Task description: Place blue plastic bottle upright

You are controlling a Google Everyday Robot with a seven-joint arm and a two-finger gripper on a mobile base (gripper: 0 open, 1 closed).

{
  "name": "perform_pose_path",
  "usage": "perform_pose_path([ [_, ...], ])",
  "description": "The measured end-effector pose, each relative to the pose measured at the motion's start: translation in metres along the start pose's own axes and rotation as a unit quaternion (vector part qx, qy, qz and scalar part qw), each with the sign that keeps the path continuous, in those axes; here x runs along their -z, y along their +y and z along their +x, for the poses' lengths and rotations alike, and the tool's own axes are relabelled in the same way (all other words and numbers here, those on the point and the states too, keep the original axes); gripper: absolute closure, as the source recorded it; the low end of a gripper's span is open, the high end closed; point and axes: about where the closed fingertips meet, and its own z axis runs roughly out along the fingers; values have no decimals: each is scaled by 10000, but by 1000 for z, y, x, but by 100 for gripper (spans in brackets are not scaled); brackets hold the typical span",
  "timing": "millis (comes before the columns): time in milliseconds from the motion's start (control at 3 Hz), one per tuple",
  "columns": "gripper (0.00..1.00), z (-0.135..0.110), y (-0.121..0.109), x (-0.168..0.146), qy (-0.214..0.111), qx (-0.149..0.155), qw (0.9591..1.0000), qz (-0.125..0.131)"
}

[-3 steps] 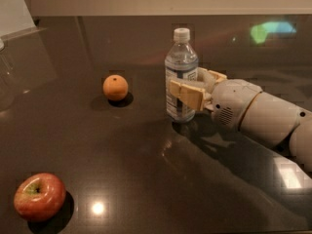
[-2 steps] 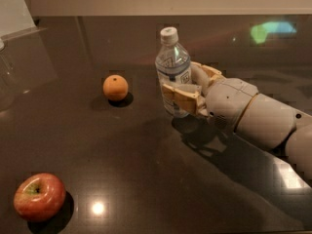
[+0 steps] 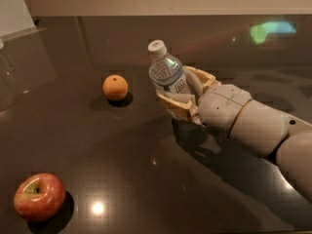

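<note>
The blue plastic bottle [image 3: 167,73] has a white cap and a white-and-blue label. It is near the middle of the dark table [image 3: 122,155], tilted a little to the left with its cap up. My gripper [image 3: 181,92] comes in from the right and is shut on the bottle's lower half. The near finger [image 3: 176,105] crosses in front of it, so the bottle's base is hidden and I cannot tell whether it touches the table.
An orange [image 3: 115,87] lies left of the bottle. A red apple [image 3: 39,197] lies at the front left. My white arm [image 3: 263,130] stretches across the right side. A pale wall edge runs along the back.
The gripper has carried the bottle a little to the left and tipped it from upright to a slight leftward tilt. The orange and apple have not moved.
</note>
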Motion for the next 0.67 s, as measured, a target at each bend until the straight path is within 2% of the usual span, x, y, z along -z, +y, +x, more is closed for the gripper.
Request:
perform_pose_path([
  [333,100,-5,0,0,-141,-194,9996,-176],
  [667,100,-5,-1,-1,-224,-615,9974,-291],
])
